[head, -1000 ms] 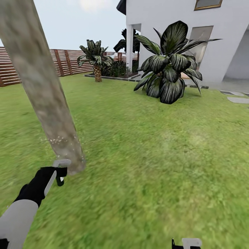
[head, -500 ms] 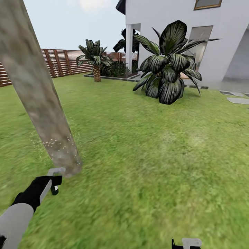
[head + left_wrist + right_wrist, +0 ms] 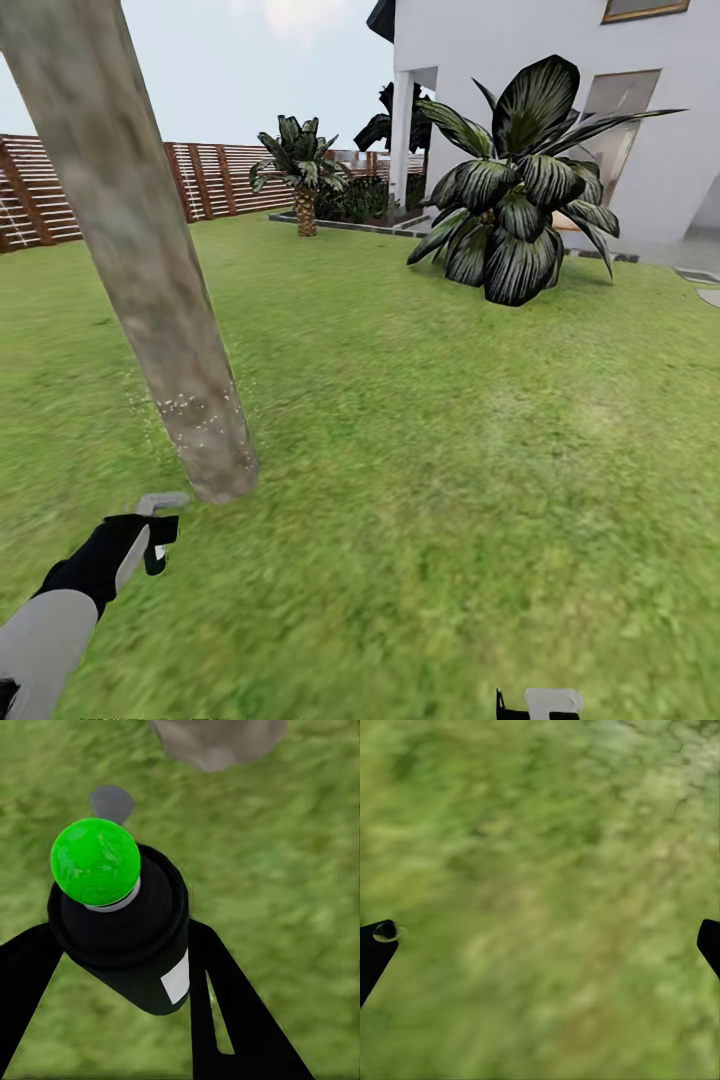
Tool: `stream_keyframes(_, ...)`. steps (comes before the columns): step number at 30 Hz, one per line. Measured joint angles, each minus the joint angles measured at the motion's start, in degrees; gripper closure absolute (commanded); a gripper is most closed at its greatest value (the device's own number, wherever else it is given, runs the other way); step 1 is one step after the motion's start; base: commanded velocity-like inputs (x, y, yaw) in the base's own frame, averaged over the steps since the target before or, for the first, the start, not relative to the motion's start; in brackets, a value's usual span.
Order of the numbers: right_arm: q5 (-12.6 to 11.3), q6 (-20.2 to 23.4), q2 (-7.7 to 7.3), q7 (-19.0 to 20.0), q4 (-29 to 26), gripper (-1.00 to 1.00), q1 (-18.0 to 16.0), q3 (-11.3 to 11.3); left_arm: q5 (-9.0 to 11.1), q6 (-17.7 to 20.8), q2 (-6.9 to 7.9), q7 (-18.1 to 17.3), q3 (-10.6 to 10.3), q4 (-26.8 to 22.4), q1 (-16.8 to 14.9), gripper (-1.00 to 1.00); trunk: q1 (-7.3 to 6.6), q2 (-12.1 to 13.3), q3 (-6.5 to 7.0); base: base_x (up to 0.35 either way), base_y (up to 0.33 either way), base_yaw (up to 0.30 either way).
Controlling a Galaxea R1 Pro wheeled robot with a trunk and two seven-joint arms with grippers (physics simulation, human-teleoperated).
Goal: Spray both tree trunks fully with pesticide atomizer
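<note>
A thick, pale mottled tree trunk [image 3: 150, 260] leans up from the lawn at the left of the head view; its base [image 3: 217, 739] also shows in the left wrist view. Tiny whitish specks of pesticide [image 3: 195, 408] dot the trunk low down. My left gripper [image 3: 155, 522] sits just short of the trunk's base, shut on the black pesticide atomizer [image 3: 124, 934], whose round tip [image 3: 95, 861] shows bright green. My right gripper [image 3: 540, 705] hangs low over bare grass, its fingertips [image 3: 375, 945] wide apart and open.
A big dark-leaved bush [image 3: 520, 220] stands at the back right in front of a white house [image 3: 560, 110]. A small palm [image 3: 300, 175] and a brown slat fence [image 3: 200, 180] close the far side. Open lawn [image 3: 450, 450] spreads to the right of the trunk.
The head view has swung, shifting the whole scene to the right. My left gripper with the atomizer has drawn back a little from the trunk's base. Specks still cling to the trunk.
</note>
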Motion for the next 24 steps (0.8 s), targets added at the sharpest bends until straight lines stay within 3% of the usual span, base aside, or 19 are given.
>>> stream_keyframes(3, 0.01, 0.0, 0.0, 0.0, 0.0, -1.0, 0.0, 0.01, -0.16, 0.01, 2.84, -0.02, 0.08, 0.38, -0.01, 1.0, 0.0, 0.0, 0.0, 0.0, 0.0, 0.012)
stream_keyframes(5, 0.0, 0.0, 0.0, 0.0, 0.0, -1.0, 0.0, 0.01, 0.15, -0.05, 3.6, -0.01, 0.04, 1.4, 0.07, 1.0, 0.0, 0.0, 0.0, 0.0, 0.0, 0.002)
stream_keyframes(7, 0.0, 0.0, 0.0, 0.0, 0.0, -1.0, 0.0, 0.0, 0.47, -0.09, 3.31, 0.04, -0.15, 1.77, 0.09, 1.0, 0.0, 0.0, 0.0, 0.0, -0.096, 0.0)
stream_keyframes(8, 0.02, 0.0, 0.0, 0.0, 0.0, -1.0, 0.0, 0.01, 0.67, -0.11, 2.28, 0.09, -0.21, 1.43, 0.1, 1.0, 0.0, -0.01, 0.0, 0.0, -0.23, 0.0)
stream_keyframes(10, 0.0, 0.0, 0.0, 0.0, 0.0, -1.0, 0.0, 0.0, 0.42, -0.1, 1.72, 0.13, -0.18, 1.3, 0.09, 1.0, 0.0, 0.0, 0.0, 0.007, -0.254, 0.0)
stream_keyframes(13, 0.0, 0.0, 0.0, 0.0, 0.0, -1.0, 0.0, 0.01, 0.42, -0.09, 1.58, 0.14, 0.1, 1.26, 0.09, 1.0, 0.0, 0.0, 0.0, 0.063, -0.267, 0.039)
stream_keyframes(19, 0.0, 0.0, 0.0, 0.0, 0.02, -1.0, 0.0, 0.0, 0.36, -0.26, 1.69, 0.14, 0.24, 1.24, 0.09, 1.0, 0.0, 0.0, 0.0, 0.192, -0.214, 0.256)
stream_keyframes(24, 0.0, 0.0, 0.0, 0.0, 0.04, -1.0, 0.0, 0.0, -0.05, -4.13, 1.74, 0.22, -0.05, 2.22, 0.09, 1.0, 0.0, 0.0, 0.0, 0.271, -0.167, 0.165)
